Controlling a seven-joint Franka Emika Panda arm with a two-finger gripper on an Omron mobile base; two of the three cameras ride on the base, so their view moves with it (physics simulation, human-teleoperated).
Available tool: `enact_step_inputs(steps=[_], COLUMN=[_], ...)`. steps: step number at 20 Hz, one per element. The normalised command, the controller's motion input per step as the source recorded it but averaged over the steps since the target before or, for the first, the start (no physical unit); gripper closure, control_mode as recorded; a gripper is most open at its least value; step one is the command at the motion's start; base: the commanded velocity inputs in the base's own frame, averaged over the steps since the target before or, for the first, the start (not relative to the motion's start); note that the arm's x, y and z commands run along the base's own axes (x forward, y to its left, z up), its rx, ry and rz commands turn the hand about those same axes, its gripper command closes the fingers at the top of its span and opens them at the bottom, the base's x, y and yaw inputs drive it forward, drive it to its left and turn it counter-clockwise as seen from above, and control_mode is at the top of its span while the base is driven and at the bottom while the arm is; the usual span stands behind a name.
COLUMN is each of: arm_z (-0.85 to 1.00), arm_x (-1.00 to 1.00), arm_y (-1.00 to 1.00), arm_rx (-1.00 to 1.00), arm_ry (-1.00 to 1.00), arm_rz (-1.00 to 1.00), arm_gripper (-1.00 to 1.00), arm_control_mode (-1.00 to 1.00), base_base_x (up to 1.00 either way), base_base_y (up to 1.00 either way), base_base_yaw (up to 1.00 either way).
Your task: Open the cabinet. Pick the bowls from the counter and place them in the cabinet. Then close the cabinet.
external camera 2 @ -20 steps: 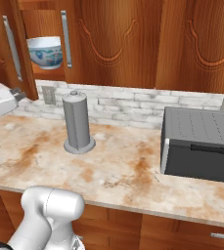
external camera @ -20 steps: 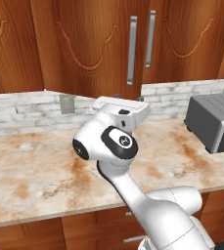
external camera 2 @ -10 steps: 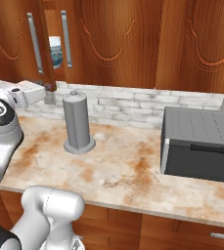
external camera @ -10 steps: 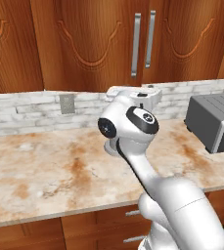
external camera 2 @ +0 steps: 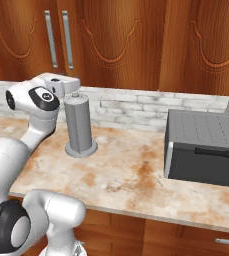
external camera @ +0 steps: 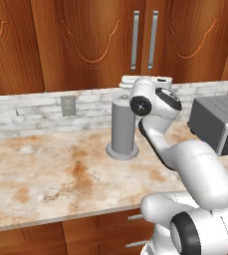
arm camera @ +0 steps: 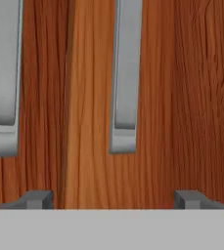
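Gripper: the gripper (arm camera: 113, 199) faces the cabinet doors at close range, its two dark fingertips set wide apart with only wood between them, released and holding nothing.
Handles: two silver bar handles (arm camera: 125, 78) hang in front of the hand, their lower ends just above the fingertips.
Cabinet: the cabinet (external camera: 145, 37) sits above the counter with both carved doors shut, handles side by side at the seam.
Arm: the white arm rises from the base, its hand raised at the brick backsplash (external camera 2: 136, 107) below the doors.
Counter: the counter (external camera: 51, 174) carries a grey cylinder (external camera: 122, 128) just beside the arm and a dark grey box (external camera 2: 203, 147) well apart to the right.
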Motion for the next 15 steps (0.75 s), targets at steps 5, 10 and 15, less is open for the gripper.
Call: enact_step_inputs(steps=[5,10,15], arm_z=[-0.11,-0.26,-0.45], arm_x=[1.00,1.00,1.00], arm_y=[0.51,0.25,0.25], arm_rx=[-0.07,0.07,0.17], arm_ry=[0.00,0.00,0.02], arm_rz=[0.11,0.23,0.37], arm_gripper=[-1.00,-1.00,-1.00], arm_control_mode=[-1.00,-1.00,-1.00], base_base_x=[0.00,0.00,0.00], base_base_y=[0.00,0.00,0.00], base_base_yaw=[0.00,0.00,0.00])
